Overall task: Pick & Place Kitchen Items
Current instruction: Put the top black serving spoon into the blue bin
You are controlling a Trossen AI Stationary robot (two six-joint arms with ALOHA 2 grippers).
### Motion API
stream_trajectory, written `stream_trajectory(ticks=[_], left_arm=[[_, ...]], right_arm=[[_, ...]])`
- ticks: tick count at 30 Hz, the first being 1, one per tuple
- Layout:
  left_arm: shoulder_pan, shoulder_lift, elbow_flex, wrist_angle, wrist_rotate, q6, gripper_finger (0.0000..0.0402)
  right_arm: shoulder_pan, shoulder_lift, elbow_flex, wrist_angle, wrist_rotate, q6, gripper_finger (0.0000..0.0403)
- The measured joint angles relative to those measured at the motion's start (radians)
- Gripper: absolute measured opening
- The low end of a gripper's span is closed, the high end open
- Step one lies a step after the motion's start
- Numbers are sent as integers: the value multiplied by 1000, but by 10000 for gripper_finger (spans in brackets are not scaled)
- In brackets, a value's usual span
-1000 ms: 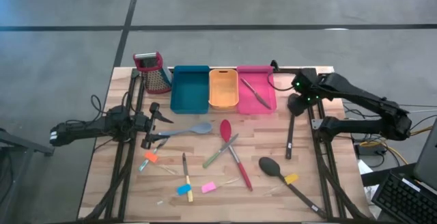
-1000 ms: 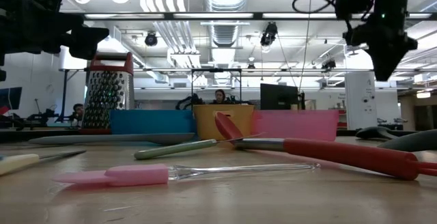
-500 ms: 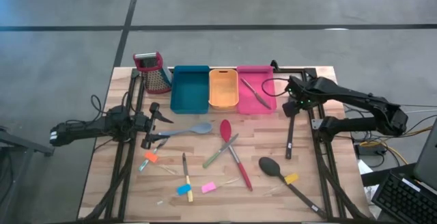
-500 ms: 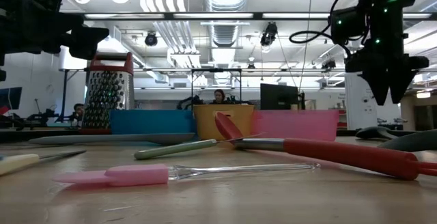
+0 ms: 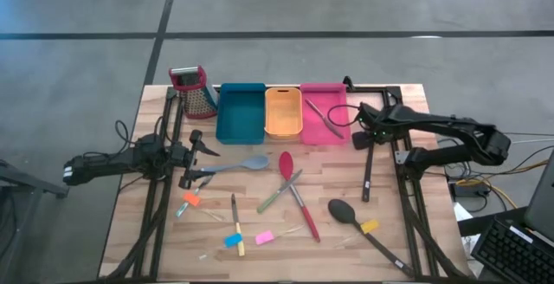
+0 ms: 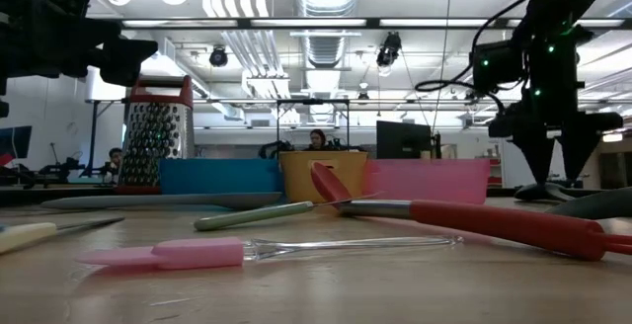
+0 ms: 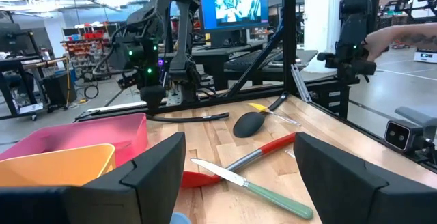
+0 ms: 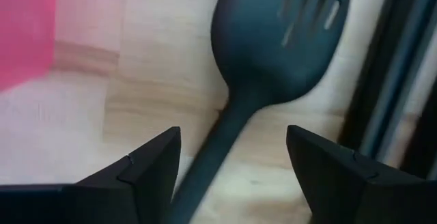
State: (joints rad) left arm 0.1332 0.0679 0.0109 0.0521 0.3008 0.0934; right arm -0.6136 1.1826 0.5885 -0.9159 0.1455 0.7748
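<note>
Over slotted spatula (image 8: 273, 29), right gripper (image 5: 363, 134) now lower.

you see a pale wooden plank table (image 5: 394, 219), lower middle in the high view. the black slotted spatula (image 8: 273, 39) looks matt plastic. upper left stands a shiny perforated metal grater (image 5: 199, 100). the pink bin (image 5: 339, 102) looks smooth plastic.

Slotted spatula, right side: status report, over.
Right pincer open, low over the black slotted spatula, not gripping. Left pincer open, waiting by the grey-blue spoon. Nothing blocking.
</note>
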Motion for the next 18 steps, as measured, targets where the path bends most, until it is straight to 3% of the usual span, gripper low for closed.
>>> stream_trajectory(ticks=[8,18], left_arm=[[0,0,0,0,0,0,278],[0,0,0,0,0,0,278]], right_arm=[[-3,79,-83,191,-13,9,227],[-5,105,-93,215,23,6,177]])
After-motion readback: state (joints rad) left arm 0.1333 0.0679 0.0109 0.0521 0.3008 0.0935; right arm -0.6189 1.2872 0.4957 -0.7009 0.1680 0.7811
